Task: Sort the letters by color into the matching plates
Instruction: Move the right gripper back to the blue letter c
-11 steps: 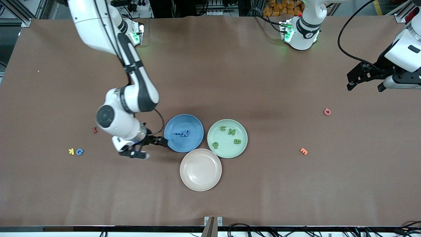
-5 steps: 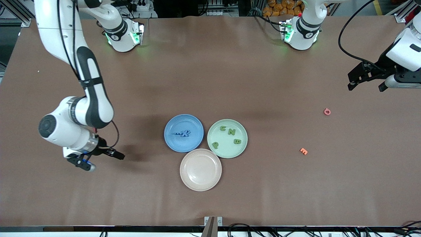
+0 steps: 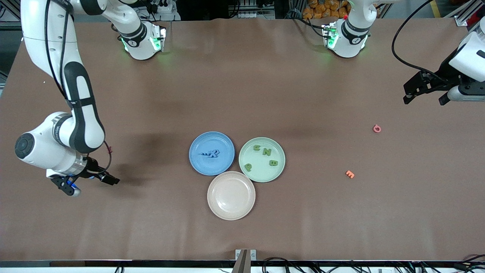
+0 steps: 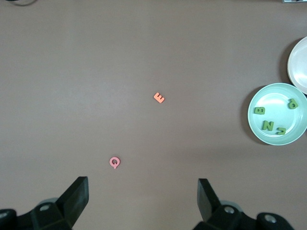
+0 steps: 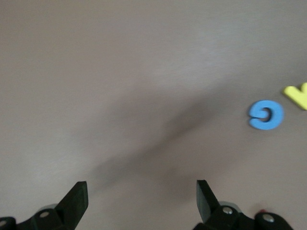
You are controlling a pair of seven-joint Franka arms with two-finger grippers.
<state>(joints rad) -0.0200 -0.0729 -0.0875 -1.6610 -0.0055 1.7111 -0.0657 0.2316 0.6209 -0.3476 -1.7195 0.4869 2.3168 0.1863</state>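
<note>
Greens sorted, stragglers left

Round pale green plate (image 3: 262, 159) holds four letters; right gripper (image 5: 139, 201), spread, hovers near small blue G (image 5: 265, 115).

The three plates, blue (image 3: 211, 153), green (image 3: 262, 159) and beige (image 3: 231, 195), cluster touching at the frame's centre, blocking low passage there. Bare tabletop (image 3: 341, 220) spreads across the lower frame. The right gripper (image 3: 88, 184) occupies the lower left.

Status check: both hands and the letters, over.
Right hand open, empty, over bare table near blue G. Left hand open, waiting. Pink Q, orange E unsorted. Nothing blocking.
</note>
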